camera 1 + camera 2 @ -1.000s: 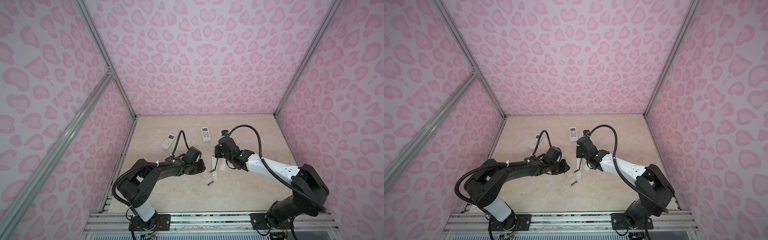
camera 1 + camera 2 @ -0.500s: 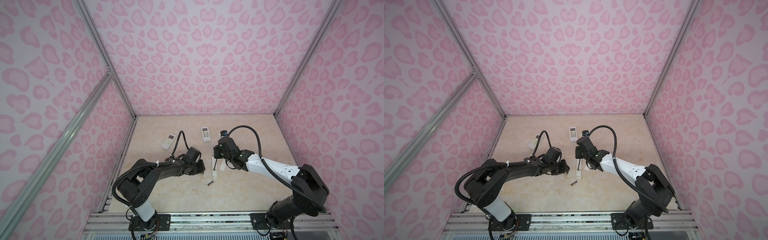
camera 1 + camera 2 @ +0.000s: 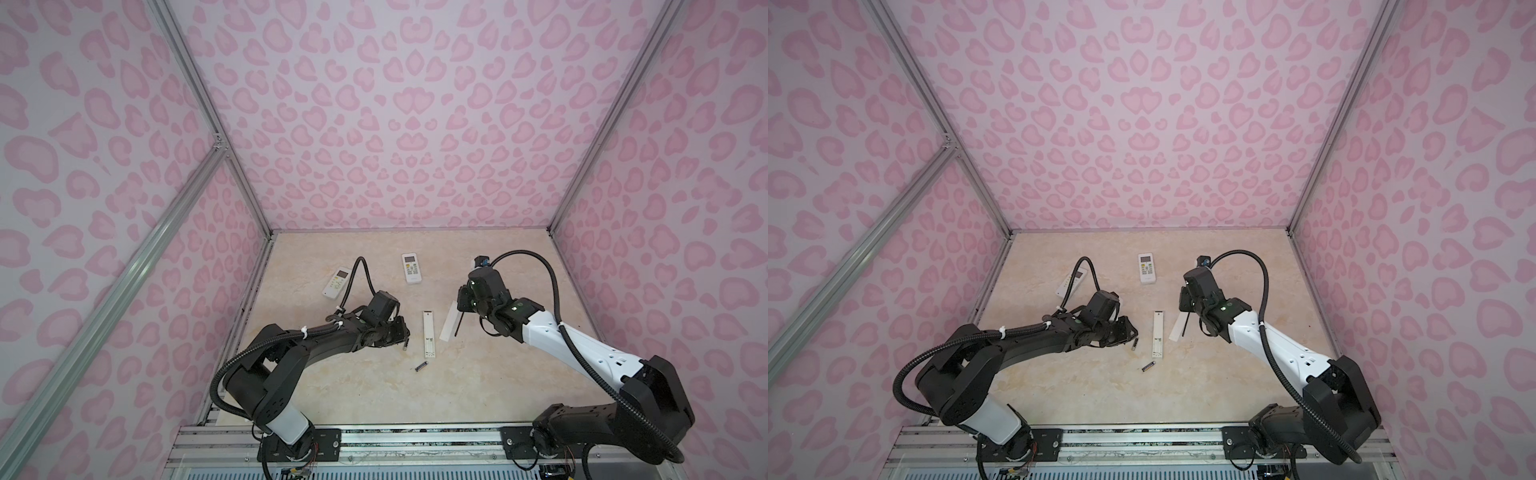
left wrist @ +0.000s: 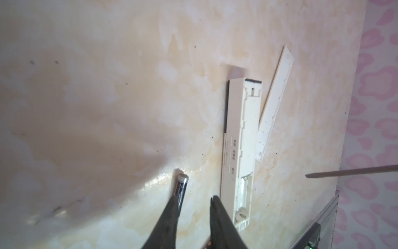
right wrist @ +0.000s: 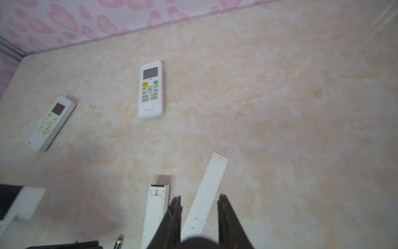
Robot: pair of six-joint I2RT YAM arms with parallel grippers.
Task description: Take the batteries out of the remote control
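Observation:
The slim white remote control (image 3: 429, 334) lies back-up at mid-table, its battery slot uncovered (image 4: 243, 189). Its long white cover (image 3: 449, 326) lies just to its right. One black battery (image 4: 181, 187) rests on the table against one finger of my left gripper (image 4: 192, 197), whose jaws stand apart and open; both top views show this cell (image 3: 405, 347) left of the remote. A second battery (image 3: 421, 366) lies loose nearer the front. My right gripper (image 3: 459, 305) hovers above the cover (image 5: 209, 194), shut on a dark-handled screwdriver whose thin shaft (image 3: 457, 322) points down.
Two wider white remotes with screens lie toward the back: one (image 3: 410, 268) near the middle, one (image 3: 337, 282) to the left, partly behind the left arm's cable. Pink patterned walls close the table on three sides. A metal rail (image 3: 374, 440) runs along the front.
My left gripper's jaws have spread and the battery between them now lies on the table beside one finger. The right gripper has moved to the right, still holding the screwdriver.

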